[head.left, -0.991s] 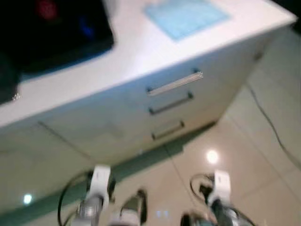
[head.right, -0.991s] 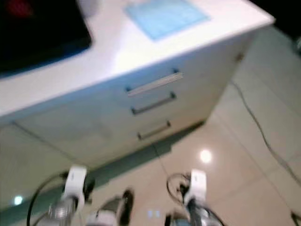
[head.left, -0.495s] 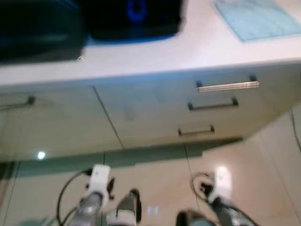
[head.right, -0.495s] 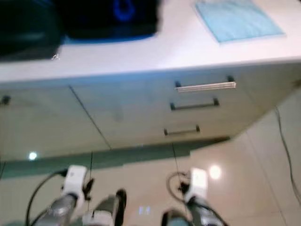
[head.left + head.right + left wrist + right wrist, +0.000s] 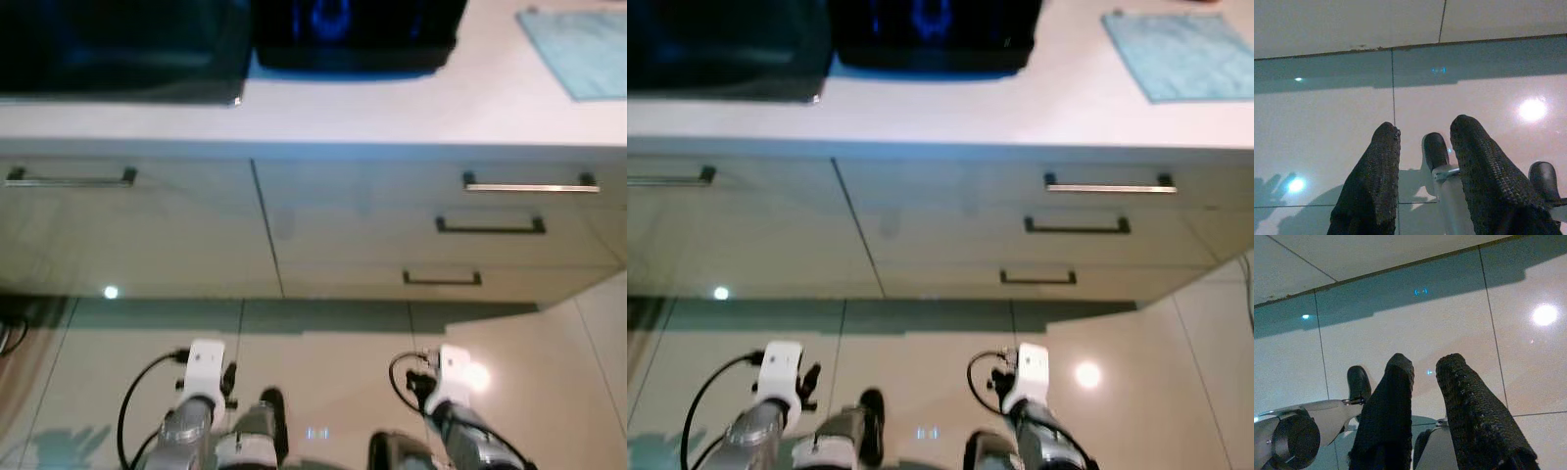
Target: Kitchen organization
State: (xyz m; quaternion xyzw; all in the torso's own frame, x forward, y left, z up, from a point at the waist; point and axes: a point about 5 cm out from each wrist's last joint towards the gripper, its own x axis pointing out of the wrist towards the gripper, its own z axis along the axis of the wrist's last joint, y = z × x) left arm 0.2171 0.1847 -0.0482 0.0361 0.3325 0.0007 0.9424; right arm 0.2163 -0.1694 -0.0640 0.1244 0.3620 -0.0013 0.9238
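- We face a run of pale kitchen cabinets (image 5: pixel 196 235) under a white tabletop (image 5: pixel 392 113); we take the cabinets as our landmark.
- On the tabletop above the cabinets are two dark things: a wide black sink (image 5: pixel 118 49) toward our left and a smaller black device with a blue glow (image 5: pixel 353 34) beside it. We cannot tell what the device is.
- A light blue mat (image 5: pixel 1181 54) lies flat on the tabletop above the drawer stack, near the far right end.
- The drawer stack occupies the right part of the cabinets: three drawers, each with a horizontal bar handle. The top handle (image 5: pixel 529 184) is bright metal; the middle handle (image 5: pixel 490 225) and lower handle (image 5: pixel 441 279) are darker.
- A further bar handle (image 5: pixel 69 178) sits on the left part of the cabinets, just under the tabletop edge.
- A glossy tiled floor (image 5: pixel 323 362) lies in front of the cabinets, with a dark toe-kick strip at the base and bright light reflections.
- Left gripper (image 5: pixel 1422 134): it hangs low over the floor in front of the cabinets, fingers parted with a clear gap, grasping nothing.
- Right gripper (image 5: pixel 1425 364): it also hangs low over the floor in front of the cabinets, fingers parted, grasping nothing.
- Both silver arms, left arm (image 5: pixel 191 416) and right arm (image 5: pixel 460 421), point down toward the floor, well apart from the cabinets.
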